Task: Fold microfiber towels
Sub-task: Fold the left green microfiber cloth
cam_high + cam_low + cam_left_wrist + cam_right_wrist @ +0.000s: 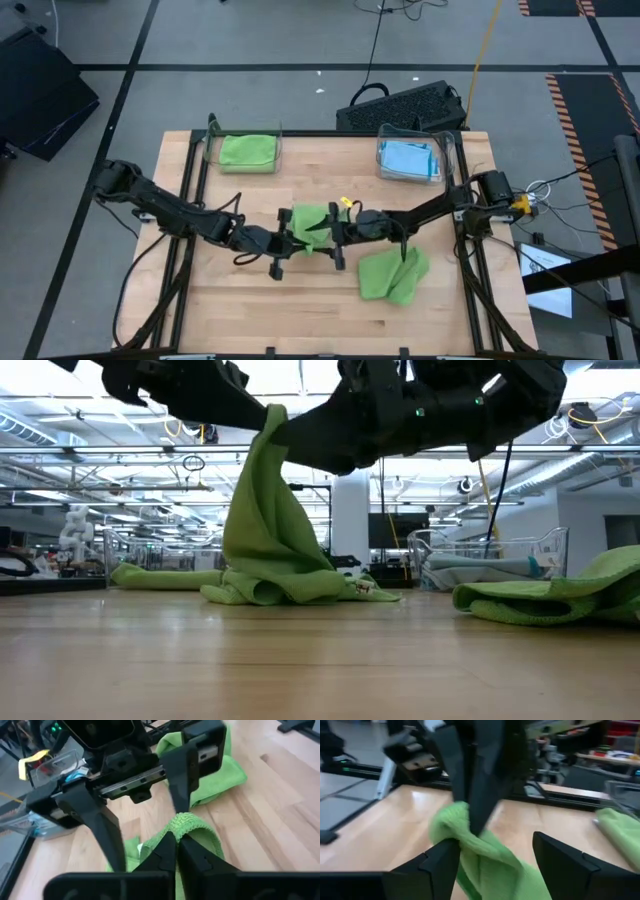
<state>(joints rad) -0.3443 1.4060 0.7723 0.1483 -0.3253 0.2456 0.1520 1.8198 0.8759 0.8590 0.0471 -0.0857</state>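
From above, a lime green towel [312, 226] sits mid-frame on the worktop [250, 290] with bare wood below; at table level it hangs peaked; the left tool [176, 851] pinches its edge shut while the right tool [492, 862] gapes wide beside it, seemingly next to grasp.

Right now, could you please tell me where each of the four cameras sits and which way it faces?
High: overhead, straight down; both arms meet at the lifted green towel.
Low: tabletop height, looking level; arms overhead, towel hanging.
Left wrist: behind the left gripper, shut on the towel, facing the right gripper.
Right wrist: behind the open right gripper, facing the left fingers.
Shared: all four show that towel.
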